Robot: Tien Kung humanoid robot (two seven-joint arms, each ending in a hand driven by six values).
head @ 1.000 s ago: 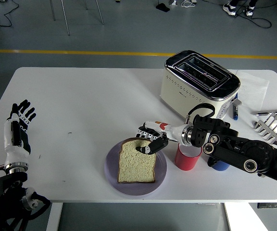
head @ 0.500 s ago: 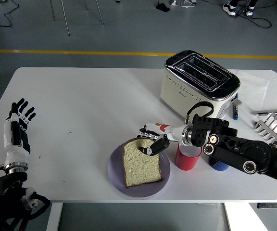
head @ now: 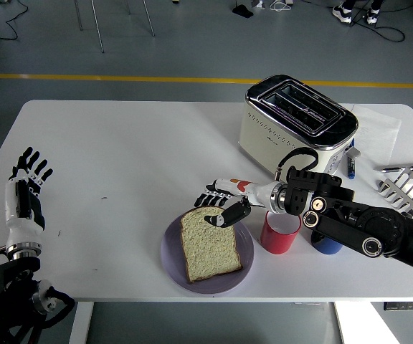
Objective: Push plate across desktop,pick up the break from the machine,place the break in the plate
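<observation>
Right robot hand [head: 221,206] open above bread [head: 208,245] on plate [head: 172,261] near table edge.

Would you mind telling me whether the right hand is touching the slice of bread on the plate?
Cannot tell. In the head view the right hand overlaps the top edge of the bread, but from above no contact or gap shows plainly.

A pale beige slice of bread with a brown crust [head: 209,245] lies on a round lilac plate [head: 173,259]. The boxy toaster [head: 296,122] is cream with a chrome top. Red cup [head: 279,232], blue cup [head: 326,244], white table [head: 120,165].
</observation>
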